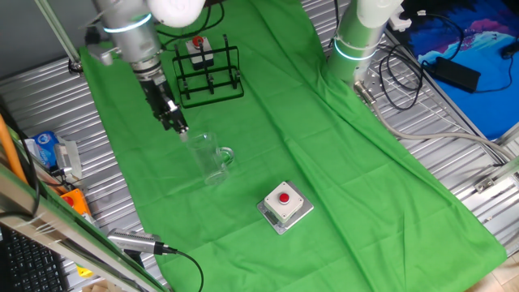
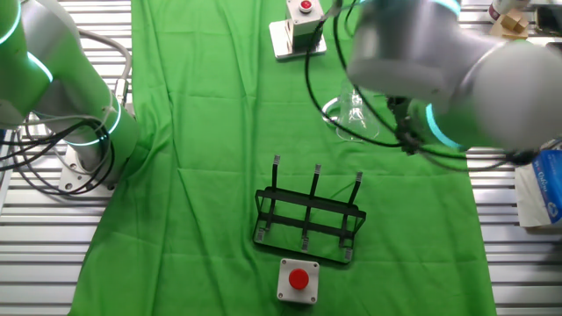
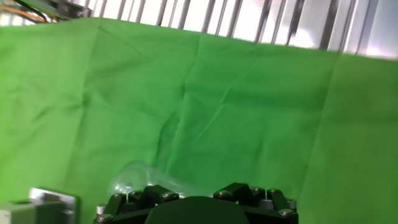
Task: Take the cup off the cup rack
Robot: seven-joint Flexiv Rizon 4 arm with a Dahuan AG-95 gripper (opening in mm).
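In the hand view, the glass cup (image 3: 138,179) shows only as a pale curve just past the tool's mounting, low in the picture, with a grey box (image 3: 37,206) at the bottom left corner and green cloth (image 3: 249,112) filling the rest up to the worktop's slatted metal far edge.

From one fixed view, the tool (image 1: 180,128) sits at the cup's (image 1: 212,157) rim on the side facing the rack, and the cup stands upright on the cloth with its handle pointing away from the tool. The tool is open, not clenched on the rim; its fingertips are small and partly lost against the clear glass. The cup is off the cup rack (image 1: 209,75) and well apart from it, roughly midway between the rack and the grey box with a red button (image 1: 285,204) near the front edge of the cloth.

So the deciding relation is this: the cup lies directly below and slightly forward of the tool, its long axis vertical, already resting clear of the pegs. Judging by that, the cup is off the rack but not held, and what is left is reaching down and closing on it without tipping the glass.

Farther back, the rack stands empty of cups, and a second grey box (image 1: 199,50) sits behind it. The other fixed view shows the rack's (image 2: 308,218) three pegs bare.
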